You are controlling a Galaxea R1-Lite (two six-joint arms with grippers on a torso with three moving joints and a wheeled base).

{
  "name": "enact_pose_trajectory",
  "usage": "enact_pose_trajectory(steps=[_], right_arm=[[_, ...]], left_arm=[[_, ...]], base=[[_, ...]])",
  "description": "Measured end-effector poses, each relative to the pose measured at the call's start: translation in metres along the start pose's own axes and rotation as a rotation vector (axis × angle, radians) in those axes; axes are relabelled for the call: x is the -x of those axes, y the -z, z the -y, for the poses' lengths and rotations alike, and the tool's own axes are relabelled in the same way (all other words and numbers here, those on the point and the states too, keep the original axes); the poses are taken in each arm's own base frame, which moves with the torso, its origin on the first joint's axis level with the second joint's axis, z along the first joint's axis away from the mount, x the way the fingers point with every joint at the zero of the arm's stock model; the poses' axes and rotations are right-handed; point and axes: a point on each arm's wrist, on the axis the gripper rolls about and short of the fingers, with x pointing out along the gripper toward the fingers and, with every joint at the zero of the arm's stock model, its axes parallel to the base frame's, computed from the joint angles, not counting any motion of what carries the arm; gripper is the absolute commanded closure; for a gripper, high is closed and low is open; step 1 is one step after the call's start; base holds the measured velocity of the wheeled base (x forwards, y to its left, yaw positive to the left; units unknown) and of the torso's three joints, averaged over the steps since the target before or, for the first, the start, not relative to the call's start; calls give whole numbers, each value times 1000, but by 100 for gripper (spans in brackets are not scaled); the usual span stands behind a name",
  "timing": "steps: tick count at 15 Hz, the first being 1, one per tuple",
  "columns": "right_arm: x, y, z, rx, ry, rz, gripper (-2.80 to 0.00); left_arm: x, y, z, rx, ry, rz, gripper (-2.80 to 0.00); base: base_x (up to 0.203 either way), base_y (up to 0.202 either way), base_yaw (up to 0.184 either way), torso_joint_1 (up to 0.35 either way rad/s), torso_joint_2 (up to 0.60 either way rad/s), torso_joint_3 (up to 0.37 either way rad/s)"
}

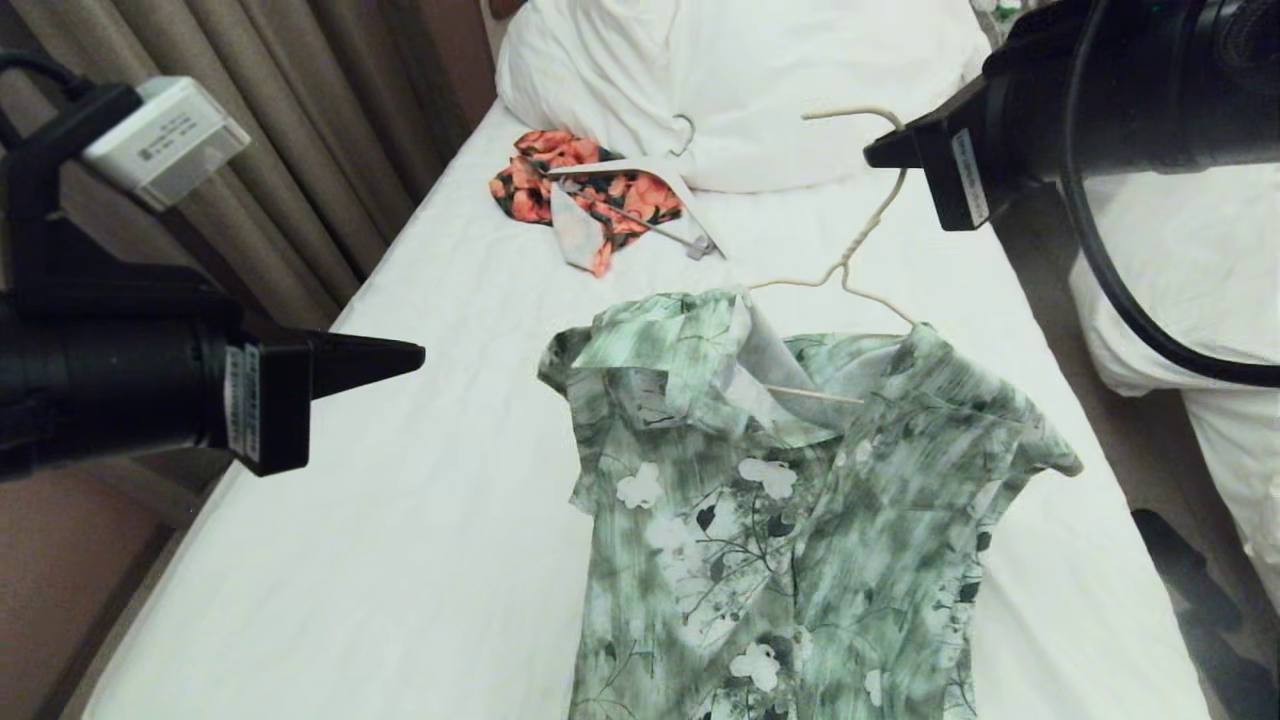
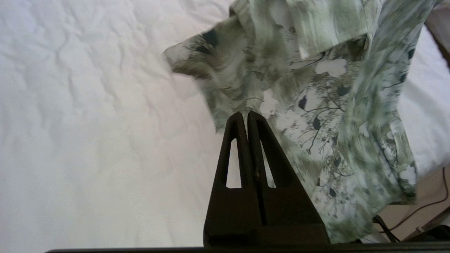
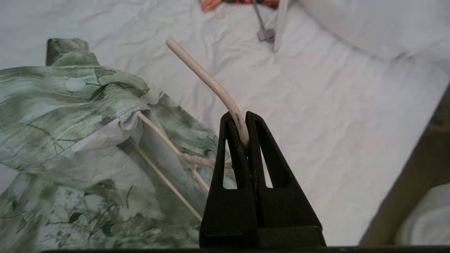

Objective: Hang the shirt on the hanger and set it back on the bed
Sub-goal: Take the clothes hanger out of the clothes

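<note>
Shirt [image 1: 790,500] hangs from the cream wire hanger [image 1: 868,225] above the bed [image 1: 420,480], right pincer [image 3: 242,121] clenched on the hook. Left pincer [image 2: 245,117] is clenched, empty, beside a sleeve. Lower evenly so the collar stays seated.

no text is reading clearly anywhere. white stickers are showing on the left gripper [image 1: 415,355], the right gripper [image 1: 872,155] and a grey-white box [image 1: 165,140], but their print is perhaps too small to make out.
</note>
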Motion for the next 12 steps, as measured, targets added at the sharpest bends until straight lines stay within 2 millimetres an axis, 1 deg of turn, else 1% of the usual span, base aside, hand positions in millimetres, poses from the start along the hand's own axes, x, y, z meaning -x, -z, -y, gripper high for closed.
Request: enact_pose_trajectory(steps=[5, 8, 10, 12], right_arm=[[5, -10, 5, 15, 19, 52, 0], [9, -16, 10, 29, 36, 81, 0], [8, -17, 11, 38, 41, 85, 0], [5, -18, 11, 40, 48, 102, 0]], left_arm=[[1, -1, 0, 0, 1, 5, 0], [1, -1, 0, 1, 2, 12, 0], [3, -2, 0, 3, 21, 22, 0], [5, -3, 0, 3, 34, 28, 0]], base=[[0, 0, 0, 193, -558, -363], [0, 0, 0, 240, -600, -371], [0, 0, 0, 224, -548, -328], [0, 0, 0, 165, -403, -247]])
